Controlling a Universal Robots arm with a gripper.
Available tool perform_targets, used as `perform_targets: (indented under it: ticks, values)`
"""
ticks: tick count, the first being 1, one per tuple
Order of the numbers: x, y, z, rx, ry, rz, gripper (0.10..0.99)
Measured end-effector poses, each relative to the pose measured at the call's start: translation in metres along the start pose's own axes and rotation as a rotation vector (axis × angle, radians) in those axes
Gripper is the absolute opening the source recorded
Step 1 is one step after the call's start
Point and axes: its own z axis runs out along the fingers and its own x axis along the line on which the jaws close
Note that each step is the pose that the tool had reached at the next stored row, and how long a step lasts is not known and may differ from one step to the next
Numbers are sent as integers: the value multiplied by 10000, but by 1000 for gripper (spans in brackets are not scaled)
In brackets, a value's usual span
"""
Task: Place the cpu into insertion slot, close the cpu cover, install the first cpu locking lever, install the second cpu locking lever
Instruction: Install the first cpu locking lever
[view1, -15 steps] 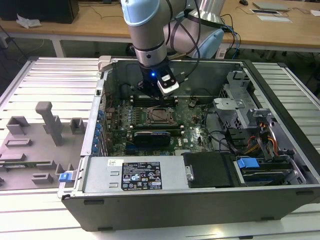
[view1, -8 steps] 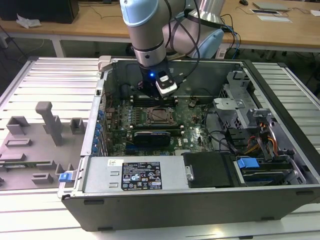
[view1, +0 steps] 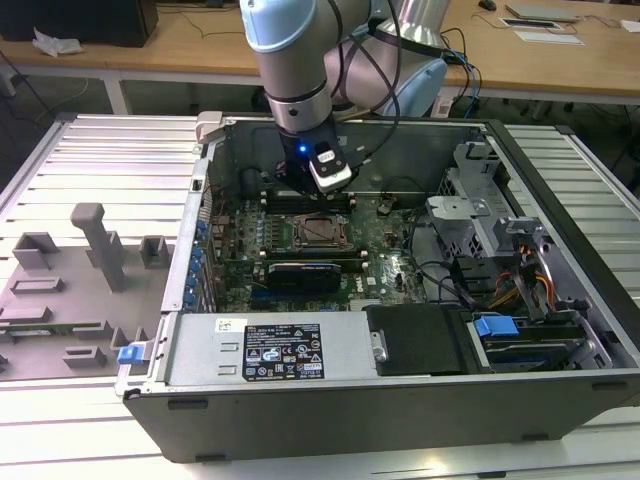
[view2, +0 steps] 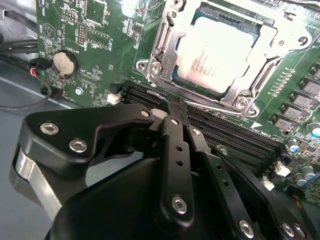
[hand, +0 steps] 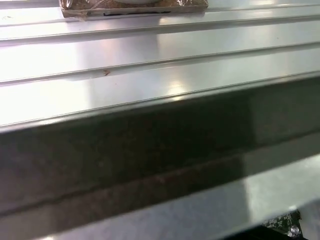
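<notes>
Starting at the exterior view's left, a set of grey moulded fixture blocks (view1: 90, 260) stands on the ribbed aluminium tabletop (view1: 100, 150). Beside them lies the open black-and-silver computer case (view1: 200, 350). The pale blue-and-grey robot arm (view1: 290, 60) reaches down into it, over the green circuit board (view2: 100, 30).

In the second wrist view the black pincer (view2: 167, 109) has its fingers pressed together with nothing between them. Its tip hangs over the long black memory slots (view2: 225, 130), just beside the socket's near edge.

The small square cpu with its pale silvery top (view2: 215, 55) sits flat in the black-and-silver insertion slot (view1: 297, 233). The thin silver windowed cpu cover (view2: 167, 45) lies down around it.

The work looks to have reached the locking levers (whether either is latched I cannot tell). To do this well, the closed tip should serve as a blunt pusher. It should bear on the lever wire alone, keeping off the chip's top and the memory slots.

Further to the exterior view's right stands a silver drive cage (view1: 470, 215).
</notes>
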Motion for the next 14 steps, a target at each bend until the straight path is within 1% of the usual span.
perform_targets:
  ticks: [8,11,14]
  values:
    - [13,-9,56,201,-82,305,106]
    - [17,-11,70,231,-97,392,106]
    - [17,-11,71,229,-99,395,106]
